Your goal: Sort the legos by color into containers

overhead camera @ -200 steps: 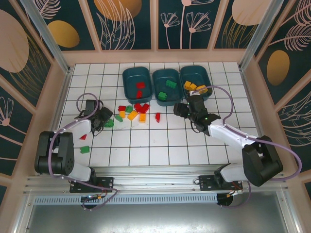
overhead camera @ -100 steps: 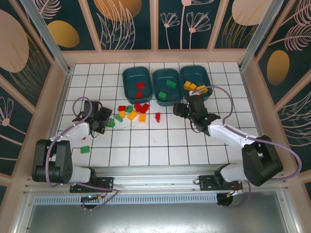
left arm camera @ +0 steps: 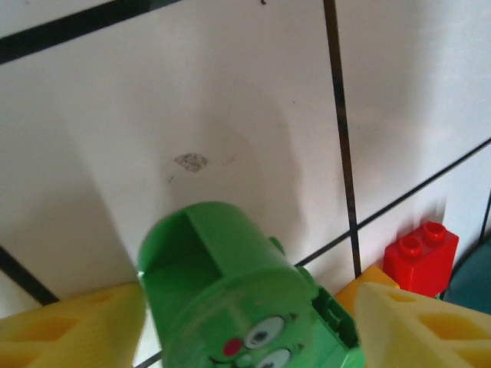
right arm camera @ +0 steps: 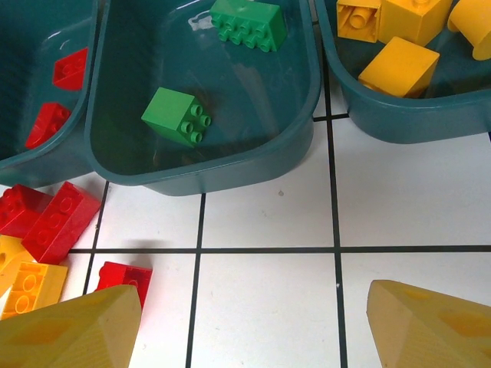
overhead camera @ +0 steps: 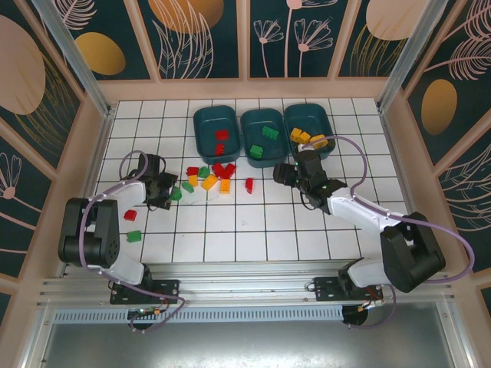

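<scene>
Three dark teal containers stand in a row at the back: the left container [overhead camera: 215, 130] holds red legos, the middle container [overhead camera: 263, 134] green ones, the right container [overhead camera: 308, 126] yellow ones. A pile of red, yellow and green legos [overhead camera: 215, 176] lies in front of them. My left gripper [overhead camera: 165, 189] is low at the pile's left end. In the left wrist view its open fingers are on both sides of a rounded green lego with a face [left arm camera: 230, 284], which rests on the tiles. My right gripper [overhead camera: 282, 173] [right arm camera: 253, 322] hangs open over bare tile in front of the middle container [right arm camera: 230, 172].
A single red lego [overhead camera: 249, 184] [right arm camera: 123, 274] lies just left of my right gripper. A red lego [overhead camera: 130, 216] and a green lego [overhead camera: 133, 236] lie apart at the near left. A red brick [left arm camera: 420, 257] sits just beyond my left gripper. Wooden walls ring the tiled floor.
My left gripper has shifted right to the green lego and its jaws have begun to close around it. The right arm has not moved.
</scene>
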